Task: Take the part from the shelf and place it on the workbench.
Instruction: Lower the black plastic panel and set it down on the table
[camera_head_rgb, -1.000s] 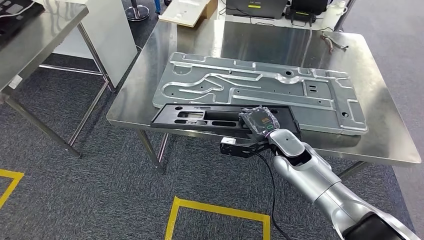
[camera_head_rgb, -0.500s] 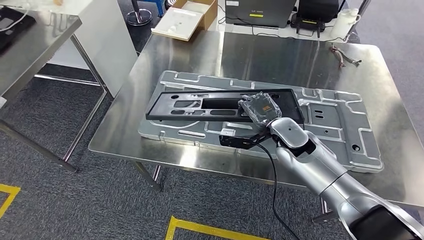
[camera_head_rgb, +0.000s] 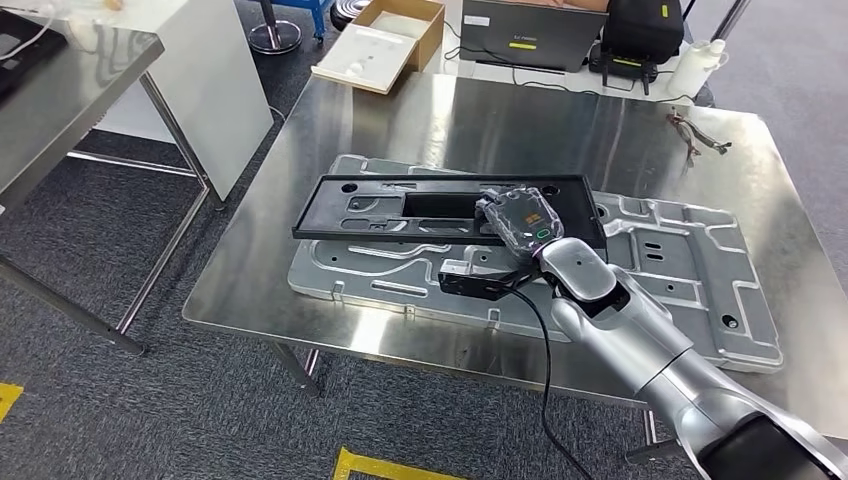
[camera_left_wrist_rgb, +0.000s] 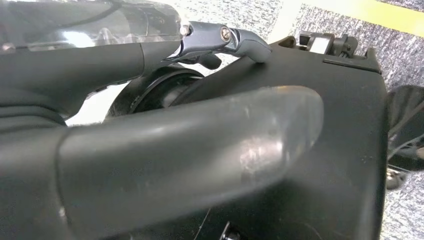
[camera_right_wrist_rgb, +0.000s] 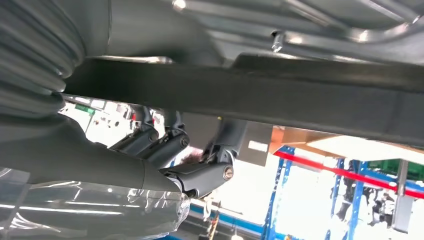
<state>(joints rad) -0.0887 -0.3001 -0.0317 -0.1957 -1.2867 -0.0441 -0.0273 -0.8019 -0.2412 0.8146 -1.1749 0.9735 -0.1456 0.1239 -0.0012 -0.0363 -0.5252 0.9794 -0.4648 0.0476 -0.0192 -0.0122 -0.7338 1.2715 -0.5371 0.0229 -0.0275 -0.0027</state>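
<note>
- Fingers (camera_right_wrist_rgb: 200, 177) of the right hand (camera_head_rgb: 520, 225) open around the black part (camera_head_rgb: 400, 208), letting go of its near edge.
- Part is level over the grey metal panel (camera_head_rgb: 690, 290) lying on the workbench (camera_head_rgb: 480, 110).
- Left hand (camera_left_wrist_rgb: 150, 150) sits against a black surface; I cannot tell whether its fingers are spread or closed.

High head view; close wrist views
</note>
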